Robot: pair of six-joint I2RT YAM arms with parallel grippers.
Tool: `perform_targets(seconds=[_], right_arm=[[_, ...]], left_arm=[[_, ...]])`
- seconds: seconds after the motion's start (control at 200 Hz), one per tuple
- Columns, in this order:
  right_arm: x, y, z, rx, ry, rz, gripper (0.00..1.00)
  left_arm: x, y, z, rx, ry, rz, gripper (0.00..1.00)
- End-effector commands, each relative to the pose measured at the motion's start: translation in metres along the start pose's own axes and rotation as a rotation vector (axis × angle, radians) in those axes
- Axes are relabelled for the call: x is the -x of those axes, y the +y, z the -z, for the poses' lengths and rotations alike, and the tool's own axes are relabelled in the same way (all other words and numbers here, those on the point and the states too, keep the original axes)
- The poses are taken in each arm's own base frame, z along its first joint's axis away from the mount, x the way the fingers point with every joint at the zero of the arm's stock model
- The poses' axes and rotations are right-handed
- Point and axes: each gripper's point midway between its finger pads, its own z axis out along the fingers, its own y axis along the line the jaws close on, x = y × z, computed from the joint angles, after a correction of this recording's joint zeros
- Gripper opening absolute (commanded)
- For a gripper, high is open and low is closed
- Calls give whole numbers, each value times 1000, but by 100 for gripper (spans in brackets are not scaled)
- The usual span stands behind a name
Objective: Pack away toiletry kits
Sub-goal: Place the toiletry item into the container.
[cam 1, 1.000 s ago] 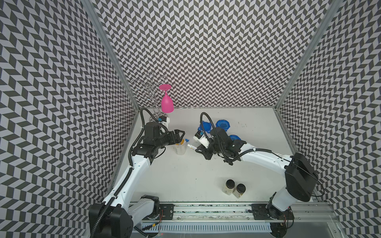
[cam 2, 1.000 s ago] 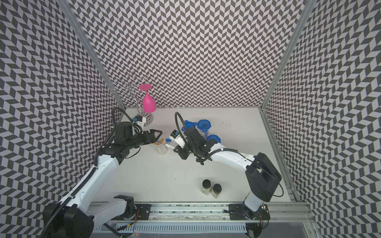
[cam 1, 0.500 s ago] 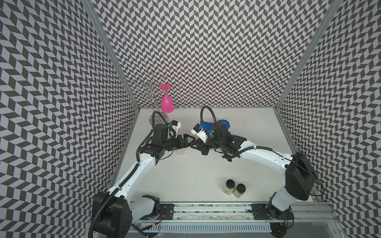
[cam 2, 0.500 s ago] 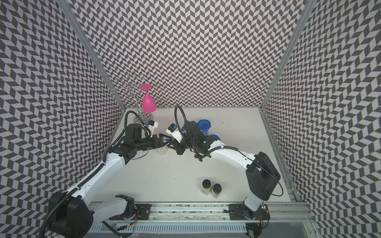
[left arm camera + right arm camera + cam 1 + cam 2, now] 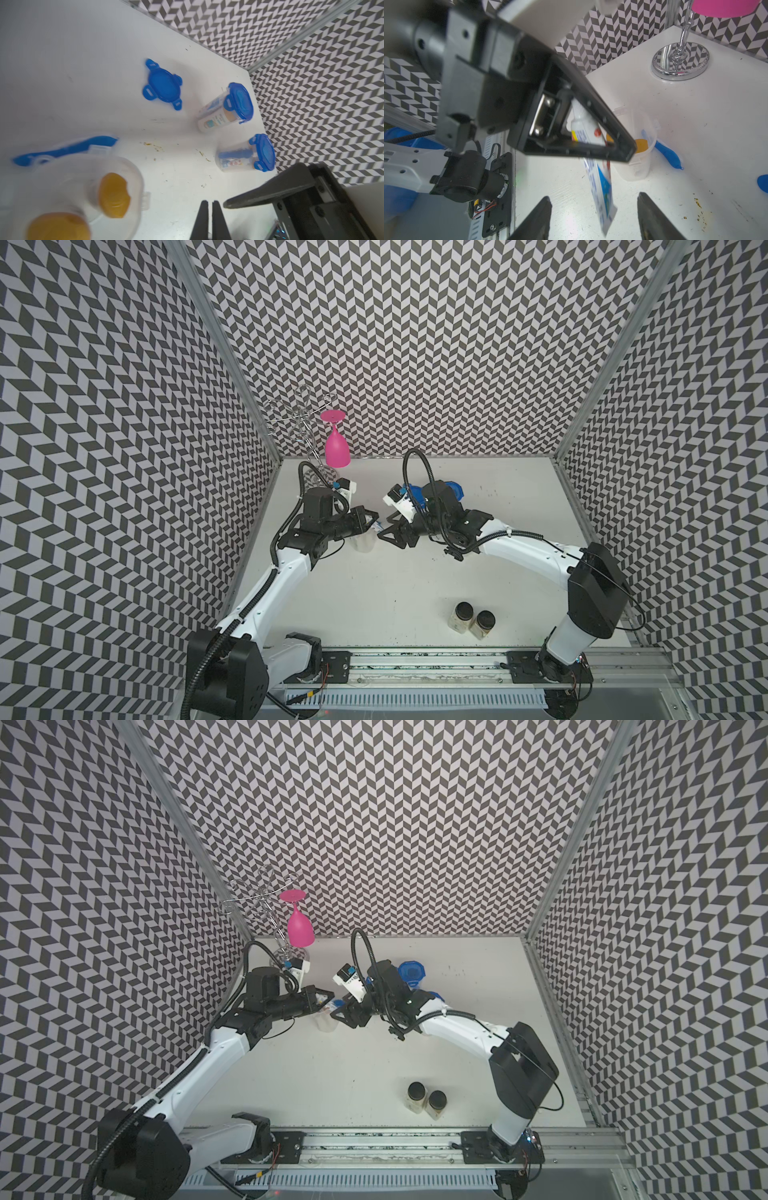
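A thin white-blue toothpaste tube (image 5: 600,182) hangs cap-up from my left gripper (image 5: 629,153), which is shut on its upper part. The tube's tail dangles between the wide-open fingers of my right gripper (image 5: 593,197), touching neither. In both top views the two grippers (image 5: 376,516) (image 5: 386,531) meet tip to tip just above an open clear tub (image 5: 363,541). Two gold-capped bottles (image 5: 113,195) stand in that tub (image 5: 133,180). A blue toothbrush (image 5: 62,149) lies on the table beside it. In the left wrist view my left gripper (image 5: 210,202) shows its fingers pressed together.
A loose blue four-tab lid (image 5: 163,85) lies flat, with two closed, filled tubs (image 5: 224,108) (image 5: 245,155) beyond it near the back wall. A pink wine glass (image 5: 336,448) hangs from a chrome rack (image 5: 680,62) at the back left. Two black-capped jars (image 5: 463,614) stand at the front.
My left arm reached right to meet the right gripper and shut on the toothpaste tube. The right gripper, shut on the tube before, has opened and let it go.
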Motion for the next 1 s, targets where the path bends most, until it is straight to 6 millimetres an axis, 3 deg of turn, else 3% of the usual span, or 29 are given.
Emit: perform_targets(seconds=[0.0,0.225,0.416,0.576,0.741,0.906,0.991], right_arm=[[15,-10,14,-64,-48,13,71],[9,-17,26,-96,-59,-15,72],[14,-35,39,-157,-81,-48,72],[14,-54,49,-181,-100,-103,72],[18,-72,63,-223,-121,-128,73],[24,-83,76,-262,-139,-126,73],[26,-86,82,-275,-146,-128,72]], left_arm=[[39,20,20,211,-115,-156,0],[65,50,20,415,-177,-253,0],[54,68,2,493,-142,-301,0],[40,70,-15,478,-110,-295,0],[21,77,-29,510,-62,-300,8],[10,77,-36,493,-40,-273,32],[10,77,-36,498,-37,-257,38]])
